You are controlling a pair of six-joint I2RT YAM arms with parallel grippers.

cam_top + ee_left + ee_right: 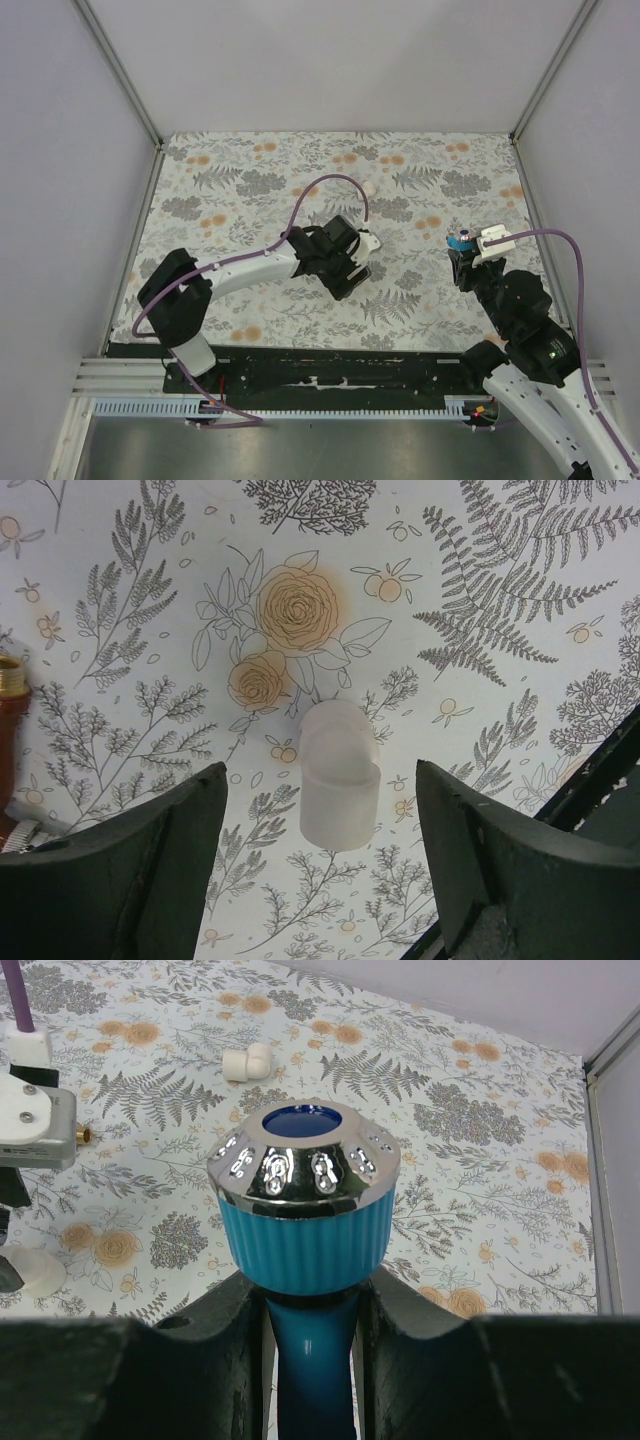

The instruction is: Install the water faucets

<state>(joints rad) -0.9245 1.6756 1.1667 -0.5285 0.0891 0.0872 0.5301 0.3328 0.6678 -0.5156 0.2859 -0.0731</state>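
Observation:
My right gripper (310,1295) is shut on the neck of the bright blue faucet (305,1230), which it holds upright with its chrome-capped handle on top. The top view shows this gripper (460,252) and the faucet (461,241) at the right of the mat. My left gripper (320,780) is open and pointing down over the mat centre (352,272). A white elbow fitting (340,780) lies on the mat between its jaws, untouched. The dark red-brown faucet (10,730), with a brass thread, shows only at the left edge of the left wrist view.
A second white elbow fitting (248,1060) lies farther back on the floral mat (250,190). The left arm's white camera mount (30,1110) shows at the left of the right wrist view. Grey walls and metal rails (535,215) bound the mat.

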